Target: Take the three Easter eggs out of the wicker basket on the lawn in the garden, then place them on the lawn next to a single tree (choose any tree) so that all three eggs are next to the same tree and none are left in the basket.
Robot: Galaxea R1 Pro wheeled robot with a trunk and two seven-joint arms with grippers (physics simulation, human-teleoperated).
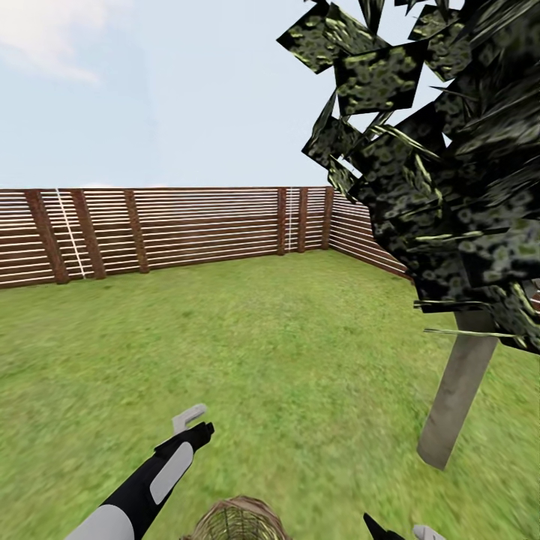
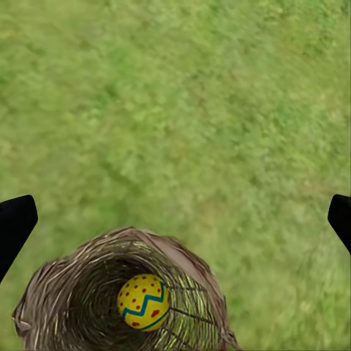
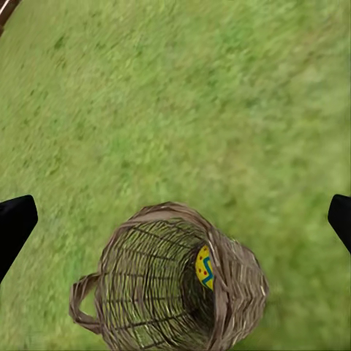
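- My left gripper (image 1: 196, 420) hangs over the lawn (image 1: 285, 352) just past the wicker basket (image 1: 238, 521), its fingers spread wide with nothing between them; in my left wrist view the two dark fingertips (image 2: 16, 223) sit at opposite edges of the frame.
- My right gripper (image 1: 397, 534) barely peeks in at the bottom of the head view, to the right of the basket. Its fingertips (image 3: 16, 223) are likewise far apart in my right wrist view, empty.
- The wicker basket (image 2: 110, 300) stands on the grass close in front of me, between my two arms.
- One Easter egg (image 2: 143, 302) lies inside it, yellow with a blue zigzag and red dots (the only one I can make out). From my right wrist view the same egg (image 3: 205, 267) shows against the basket's inner wall.
- The tree (image 1: 459, 390) rises from the lawn ahead and to my right, well apart from the basket, its pale trunk leaning slightly under dark foliage.
- A brown slatted fence (image 1: 172, 229) closes off the garden at the far side.
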